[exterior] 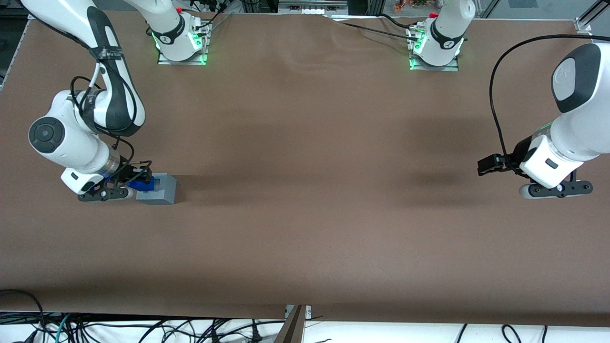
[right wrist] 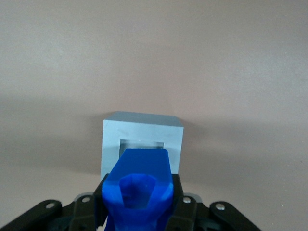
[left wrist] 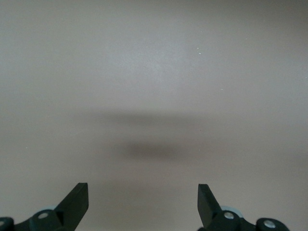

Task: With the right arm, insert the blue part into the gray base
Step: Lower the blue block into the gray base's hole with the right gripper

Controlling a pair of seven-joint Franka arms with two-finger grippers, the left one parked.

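Halfway done: blue part (right wrist: 139, 190) clamped in end effector (right wrist: 138, 202), poised just over gray base (right wrist: 143, 139), insertion left.

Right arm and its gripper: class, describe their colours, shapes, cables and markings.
The white jointed right arm has rounded segments, black joint bands, a dark circular cap, a shiny silver wrist ring and looping black cables. Its black gripper is a flat bracket with visible screw heads and black fingers.

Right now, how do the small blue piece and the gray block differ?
The bright-blue knobbly plastic part is smaller and held in the right arm's end effector; the light-gray plastic cube base is larger, rests on the table and has a square recess on top. Both look plastic.
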